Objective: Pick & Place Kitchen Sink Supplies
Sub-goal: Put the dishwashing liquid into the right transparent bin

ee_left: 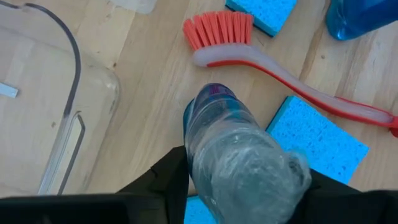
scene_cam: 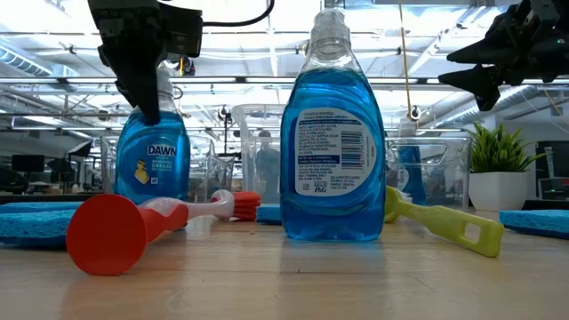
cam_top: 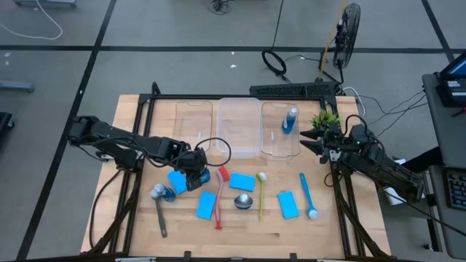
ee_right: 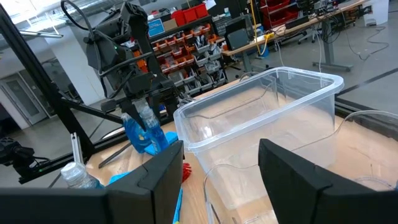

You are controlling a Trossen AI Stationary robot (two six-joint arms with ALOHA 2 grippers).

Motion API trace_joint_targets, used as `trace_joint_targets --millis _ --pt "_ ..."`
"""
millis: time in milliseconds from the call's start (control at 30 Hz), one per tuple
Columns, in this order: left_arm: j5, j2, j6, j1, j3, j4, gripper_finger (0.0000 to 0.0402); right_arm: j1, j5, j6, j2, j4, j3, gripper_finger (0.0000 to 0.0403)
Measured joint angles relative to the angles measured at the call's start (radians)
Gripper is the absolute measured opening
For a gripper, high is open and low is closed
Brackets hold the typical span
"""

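A: Where is the left claw (cam_top: 195,177)?

B: Over the wooden table (cam_top: 342,233), left of centre, clamped on a small blue bottle with a silvery top (ee_left: 239,155). In the left wrist view the bottle sits between the dark fingers (ee_left: 163,180), above bare wood.

A: What lies around it?

B: A red long-handled brush (ee_left: 280,65) just beside it, and a flat bright-blue rectangular sponge (ee_left: 317,140) close by. Another blue bottle (cam_top: 161,193) stands nearer the table's left edge, next to a grey brush (cam_top: 160,218).

A: And the middle of the table?

B: A third blue bottle (cam_top: 243,201) stands there, between more blue sponges (cam_top: 206,205), with a yellow-green brush (cam_top: 261,193) beside it. A blue brush (cam_top: 306,196) lies further right, near another sponge (cam_top: 288,204).

A: The bins?

B: Three clear plastic bins (cam_top: 239,127) sit in a row at the back. The right one holds a fourth blue bottle (cam_top: 290,120).

A: The right claw (cam_top: 309,139)?

B: It hovers by that right bin, near the small green plant (cam_top: 325,118), its fingers (ee_right: 301,177) spread apart and gripping nothing.
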Motion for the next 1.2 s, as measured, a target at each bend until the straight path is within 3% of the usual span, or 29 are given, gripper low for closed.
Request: trace_joint_targets --millis 167,600,1067,1200 --pt "0.0 0.0 0.0 0.0 0.0 0.001 0.0174 0.0 0.0 0.0 0.0 0.0 0.0 0.0196" --pt "0.007 -0.035 0.027 0.0 0.017 -0.007 0.0162 0.0 0.0 0.003 0.0 0.001 0.0 0.0196" --pt "-0.031 -0.131 0.089 0.0 0.218 0.015 0.0162 0.0 -0.004 0.05 0.0 0.052 0.0 0.0196" --pt "-0.059 -0.132 0.139 0.0 0.244 0.126 0.0162 0.0 -0.033 0.112 0.001 0.133 0.0 0.0196"
